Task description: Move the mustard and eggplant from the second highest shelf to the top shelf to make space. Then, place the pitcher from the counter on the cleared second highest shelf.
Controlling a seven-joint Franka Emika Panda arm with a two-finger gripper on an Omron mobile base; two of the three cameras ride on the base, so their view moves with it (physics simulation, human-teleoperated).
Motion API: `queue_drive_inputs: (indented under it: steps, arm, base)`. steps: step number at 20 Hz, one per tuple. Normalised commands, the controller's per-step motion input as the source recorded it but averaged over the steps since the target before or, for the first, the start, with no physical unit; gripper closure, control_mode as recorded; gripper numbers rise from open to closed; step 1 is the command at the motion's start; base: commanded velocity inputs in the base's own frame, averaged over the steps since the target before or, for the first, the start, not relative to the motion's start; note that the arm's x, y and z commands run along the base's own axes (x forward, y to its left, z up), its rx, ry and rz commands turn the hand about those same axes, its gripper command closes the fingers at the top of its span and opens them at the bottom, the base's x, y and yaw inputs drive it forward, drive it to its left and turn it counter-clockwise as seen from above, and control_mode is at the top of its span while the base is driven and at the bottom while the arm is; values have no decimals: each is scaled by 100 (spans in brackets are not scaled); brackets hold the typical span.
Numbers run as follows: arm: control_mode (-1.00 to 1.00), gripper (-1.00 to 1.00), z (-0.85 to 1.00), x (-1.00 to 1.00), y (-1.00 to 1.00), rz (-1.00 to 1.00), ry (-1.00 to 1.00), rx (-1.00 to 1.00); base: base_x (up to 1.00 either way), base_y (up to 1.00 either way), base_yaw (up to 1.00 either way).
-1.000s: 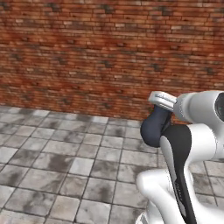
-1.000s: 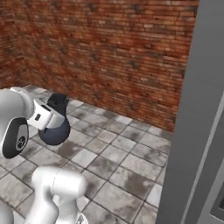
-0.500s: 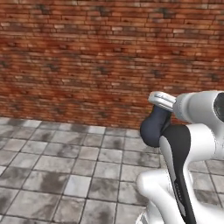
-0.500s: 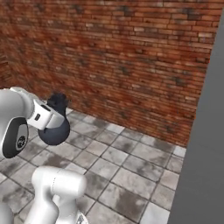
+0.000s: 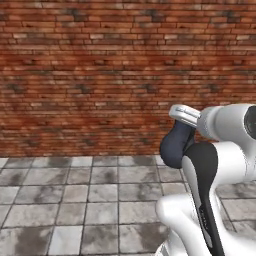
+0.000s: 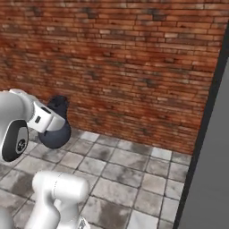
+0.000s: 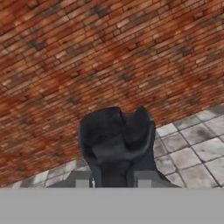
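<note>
Because the pitcher [image 5: 174, 148] must ride to the second highest shelf, my pincer [image 7: 113, 180] clamps tight on what seems its handle, belly hanging clear above the floor [image 5: 75, 200].

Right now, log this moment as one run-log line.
phase: carrying | held: pitcher | fingers: shut on pitcher | pitcher: off the floor, at arm's end | ahead: brick wall
</note>
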Motion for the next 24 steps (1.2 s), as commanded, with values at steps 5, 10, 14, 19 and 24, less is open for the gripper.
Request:
queue_drive_inputs:
  steps: [5, 10, 14, 19, 24]
  arm:
    - [100, 100, 0, 0, 0, 0, 0, 0]
    - [100, 100, 0, 0, 0, 0, 0, 0]
    - [100, 100, 0, 0, 0, 0, 0, 0]
    - [100, 100, 0, 0, 0, 0, 0, 0]
    - [100, 100, 0, 0, 0, 0, 0, 0]
  base:
    - [53, 5, -46]
    - [58, 9, -46]
    - [55, 3, -46]
    - [53, 0, -47]
    - [45, 0, -48]
